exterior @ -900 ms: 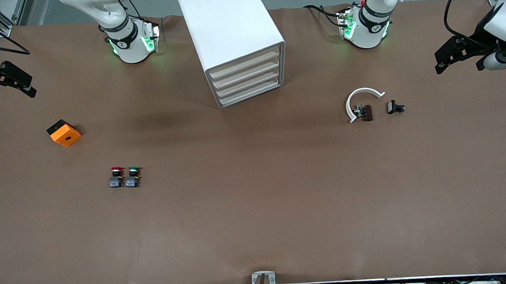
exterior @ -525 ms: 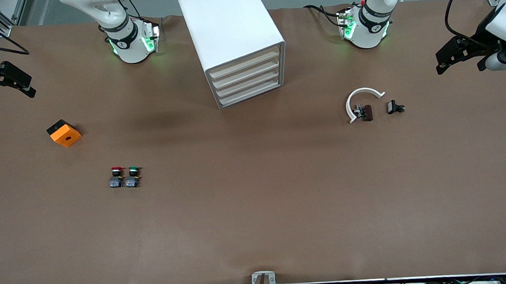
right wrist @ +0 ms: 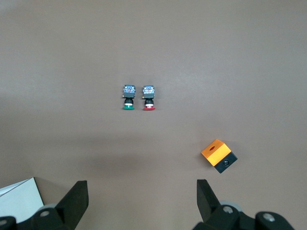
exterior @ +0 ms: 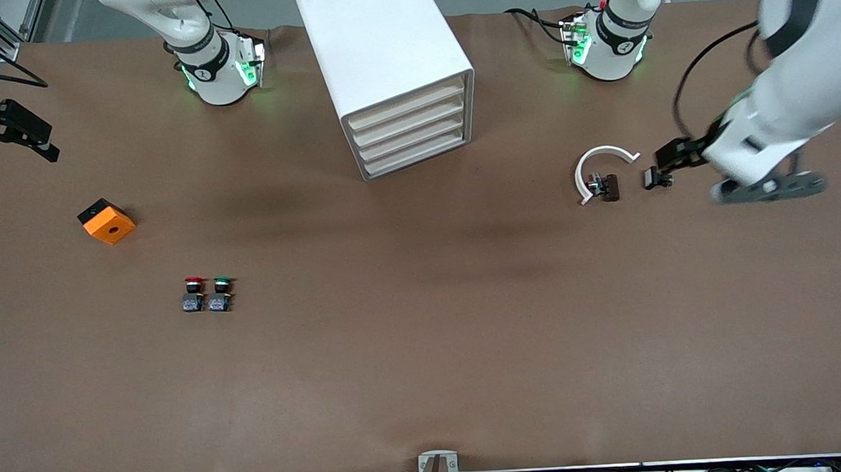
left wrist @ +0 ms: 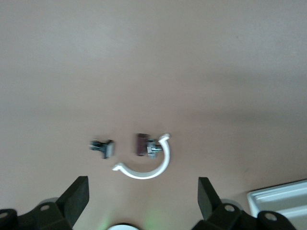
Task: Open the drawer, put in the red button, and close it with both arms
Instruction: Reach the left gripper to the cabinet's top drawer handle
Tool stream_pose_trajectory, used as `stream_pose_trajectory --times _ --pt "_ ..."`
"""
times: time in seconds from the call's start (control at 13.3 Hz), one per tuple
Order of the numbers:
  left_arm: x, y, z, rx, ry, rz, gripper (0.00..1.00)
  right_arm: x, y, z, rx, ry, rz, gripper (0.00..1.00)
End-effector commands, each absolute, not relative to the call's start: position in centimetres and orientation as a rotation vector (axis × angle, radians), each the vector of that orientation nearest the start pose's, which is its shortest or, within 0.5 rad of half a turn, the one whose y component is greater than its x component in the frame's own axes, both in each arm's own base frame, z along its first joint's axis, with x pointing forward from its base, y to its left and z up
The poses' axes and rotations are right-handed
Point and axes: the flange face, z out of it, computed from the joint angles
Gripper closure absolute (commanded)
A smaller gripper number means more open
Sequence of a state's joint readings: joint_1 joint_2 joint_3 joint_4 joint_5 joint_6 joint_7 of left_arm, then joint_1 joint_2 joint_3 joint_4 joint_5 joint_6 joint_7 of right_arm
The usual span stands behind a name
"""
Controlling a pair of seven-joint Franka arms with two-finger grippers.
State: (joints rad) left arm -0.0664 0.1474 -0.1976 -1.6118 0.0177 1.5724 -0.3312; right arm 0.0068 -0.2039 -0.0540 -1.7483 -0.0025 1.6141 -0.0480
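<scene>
Left gripper [exterior: 665,158], fingers spread, has swung in over the small black part [exterior: 656,177] toward the closed drawer [exterior: 406,108], while the red button [exterior: 193,294] sits untouched on the counter [exterior: 426,351] and right gripper [exterior: 5,132] waits, also spread.

drawer front: all four drawers [exterior: 415,132] of the cabinet [exterior: 382,58] shut, bare desk [exterior: 426,351] in front of them.
red button [exterior: 194,294]: green button [exterior: 220,293] just beside it, nearly touching; open desk on its remaining sides.
orange cube [exterior: 106,221]: well apart from the buttons.
left arm's end: white curved piece [exterior: 593,166], brown part [exterior: 609,186], small black part [exterior: 653,178] clustered under the left gripper [exterior: 672,159].
</scene>
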Motion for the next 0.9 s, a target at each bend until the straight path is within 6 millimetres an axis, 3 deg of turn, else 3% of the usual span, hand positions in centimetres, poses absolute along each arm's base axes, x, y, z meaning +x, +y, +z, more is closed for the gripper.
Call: stream_pose_trajectory --times 0.0,0.22,0.38,0.53,0.6,0.82 --pt "57.9 -21.6 45.9 -3.034 -0.391 0.392 0.00 48.8 -2.8 65.9 -3.114 -0.020 -0.136 0.00" --pt "57.0 -29.0 36.8 -2.875 -0.718 0.492 0.00 48.8 -2.8 66.3 -3.116 -0.020 -0.146 0.00" --pt "55.9 -32.7 32.2 -2.768 -0.907 0.595 0.00 48.8 -2.5 67.2 -3.127 -0.039 -0.169 0.00" --pt "54.5 -36.7 28.7 -2.679 -1.109 0.677 0.00 49.2 -2.4 67.9 -3.127 -0.037 -0.193 0.00" --pt "53.7 -38.6 28.2 -2.617 -1.257 0.660 0.00 49.2 -2.4 68.2 -3.126 -0.023 -0.200 0.00" --pt "51.9 -42.5 24.8 -2.204 -1.770 0.704 0.00 50.4 -3.4 66.8 -3.114 0.014 -0.167 0.00"
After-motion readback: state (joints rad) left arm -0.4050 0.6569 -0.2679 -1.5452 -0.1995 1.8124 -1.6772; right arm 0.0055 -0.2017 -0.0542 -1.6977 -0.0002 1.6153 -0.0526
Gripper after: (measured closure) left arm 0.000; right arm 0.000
